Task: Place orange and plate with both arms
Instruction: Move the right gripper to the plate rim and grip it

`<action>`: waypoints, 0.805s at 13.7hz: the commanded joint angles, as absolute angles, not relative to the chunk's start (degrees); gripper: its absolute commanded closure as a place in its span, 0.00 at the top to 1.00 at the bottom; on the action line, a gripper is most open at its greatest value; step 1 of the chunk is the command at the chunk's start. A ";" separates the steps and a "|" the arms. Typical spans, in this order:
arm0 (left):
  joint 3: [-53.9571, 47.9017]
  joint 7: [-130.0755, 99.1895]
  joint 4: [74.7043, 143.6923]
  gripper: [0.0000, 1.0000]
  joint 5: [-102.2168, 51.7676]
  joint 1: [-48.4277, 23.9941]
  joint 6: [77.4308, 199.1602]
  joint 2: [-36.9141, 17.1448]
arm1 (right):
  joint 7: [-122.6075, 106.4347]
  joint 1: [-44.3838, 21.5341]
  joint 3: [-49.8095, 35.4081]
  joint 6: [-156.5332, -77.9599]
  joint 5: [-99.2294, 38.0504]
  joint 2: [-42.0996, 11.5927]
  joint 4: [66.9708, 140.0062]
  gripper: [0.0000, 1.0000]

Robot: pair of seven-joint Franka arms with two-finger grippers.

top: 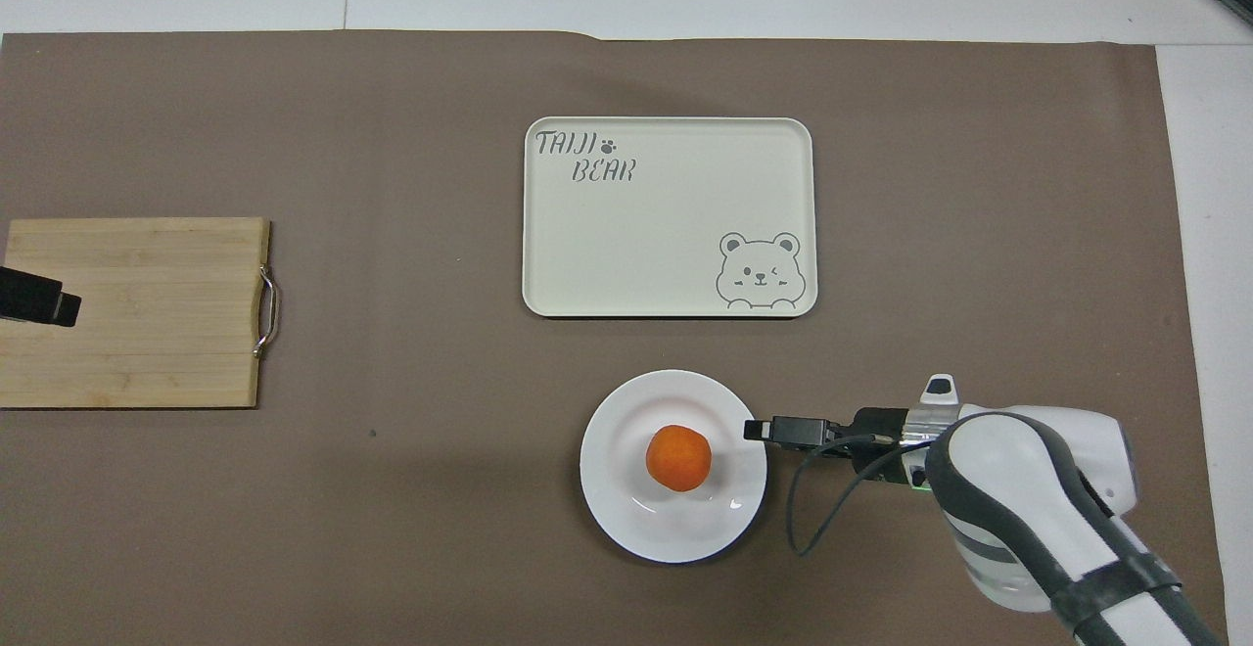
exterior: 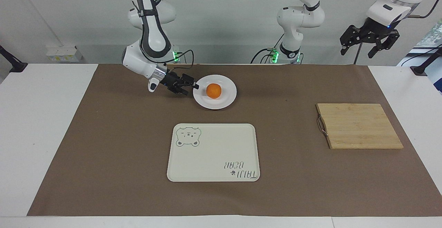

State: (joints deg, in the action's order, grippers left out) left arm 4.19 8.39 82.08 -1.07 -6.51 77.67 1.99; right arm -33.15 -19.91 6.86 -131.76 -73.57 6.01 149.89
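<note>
Orange (exterior: 213,91) resting on the plate (exterior: 226,100), nearer the robots than the tray (exterior: 214,159); right gripper (exterior: 191,87) at the plate's rim, fingers spread; left gripper (exterior: 368,43) raised above the board (exterior: 359,126), fingers spread, waiting.

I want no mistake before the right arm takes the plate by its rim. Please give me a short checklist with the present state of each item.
1. Orange sits on the white plate, near its middle: ok.
2. Right gripper is open, low, at the plate's rim on the right arm's end: ok.
3. Rim lies between the fingertips: cannot tell.
4. Bear-print tray, farther from the robots than the plate, has nothing on it: ok.
5. Left gripper is open, waits raised above the left arm's end of the table, holds nothing: ok.
6. Wooden cutting board lies apart from plate and tray: ok.
</note>
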 commanded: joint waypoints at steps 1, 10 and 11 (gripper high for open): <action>4.04 7.91 81.47 1.00 -0.79 -6.24 76.99 2.20 | -35.16 -22.06 6.94 -134.21 -77.34 4.83 150.29 1.00; 4.04 7.91 81.47 1.00 -0.79 -6.24 76.99 2.11 | -35.16 -24.34 6.86 -134.38 -80.41 5.27 152.40 1.00; 4.04 7.91 81.47 1.00 -0.79 -6.24 76.99 2.11 | -35.16 -24.35 6.86 -134.38 -80.59 5.27 152.40 1.00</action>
